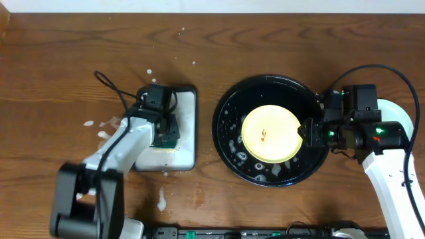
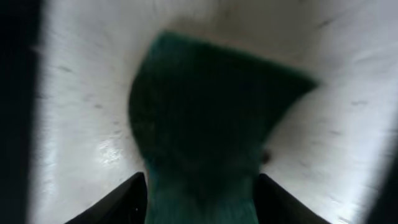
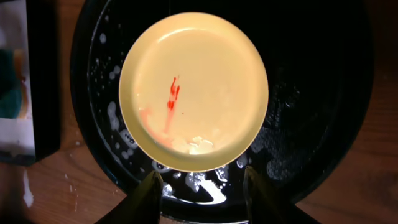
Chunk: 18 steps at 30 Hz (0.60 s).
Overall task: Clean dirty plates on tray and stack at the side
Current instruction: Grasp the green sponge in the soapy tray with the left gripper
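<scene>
While the plate (image 1: 271, 135) lies flat near the middle of the black tray (image 1: 222, 106), the right fingers (image 3: 149, 196) hang spread at its right-hand edge. In the right wrist view the rim sits straight ahead of them, just beyond the gap between the tips. The plate is round, so no axis matters; the red smear (image 3: 172, 96) near its middle is the target.

The right arm is much the nearer. The left fingers (image 2: 121, 202) are well apart from it, across the counter (image 1: 66, 66) over the white tray (image 1: 189, 126), pinching a green sponge (image 2: 205, 124) that bulges out ahead of them.

As I judge it, the sponge has to travel rightward to the plate, clearing the white tray's dark edge and then the black tray's raised rim. The right fingers look placed to steady the plate's far side, which leaves the near side free for the left arm.

Foam (image 3: 205, 186) flecks the black tray around the plate. A pale round shape (image 1: 393, 111) shows under the right arm, too hidden to identify.
</scene>
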Each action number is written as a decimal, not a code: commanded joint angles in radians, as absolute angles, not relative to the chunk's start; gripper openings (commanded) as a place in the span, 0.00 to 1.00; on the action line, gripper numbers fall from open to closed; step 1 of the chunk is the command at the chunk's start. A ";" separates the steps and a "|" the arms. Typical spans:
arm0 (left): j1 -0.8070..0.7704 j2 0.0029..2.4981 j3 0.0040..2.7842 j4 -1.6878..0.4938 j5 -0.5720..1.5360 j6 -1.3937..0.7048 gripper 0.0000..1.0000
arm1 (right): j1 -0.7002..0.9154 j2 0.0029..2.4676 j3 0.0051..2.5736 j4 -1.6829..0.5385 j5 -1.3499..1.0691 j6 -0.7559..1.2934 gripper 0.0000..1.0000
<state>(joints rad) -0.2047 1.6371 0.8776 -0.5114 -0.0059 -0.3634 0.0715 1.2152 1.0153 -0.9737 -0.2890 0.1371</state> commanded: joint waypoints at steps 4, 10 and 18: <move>-0.202 1.765 0.871 -0.514 -0.007 -0.359 0.11 | 0.080 1.213 1.017 -0.987 -0.297 0.118 0.38; -0.201 1.718 0.931 -0.599 -0.007 -0.359 0.08 | 0.080 1.213 1.017 -0.989 -0.295 0.118 0.37; -0.202 1.560 1.040 -0.740 -0.025 -0.352 0.08 | 0.080 1.230 1.017 -0.977 -0.186 0.120 0.38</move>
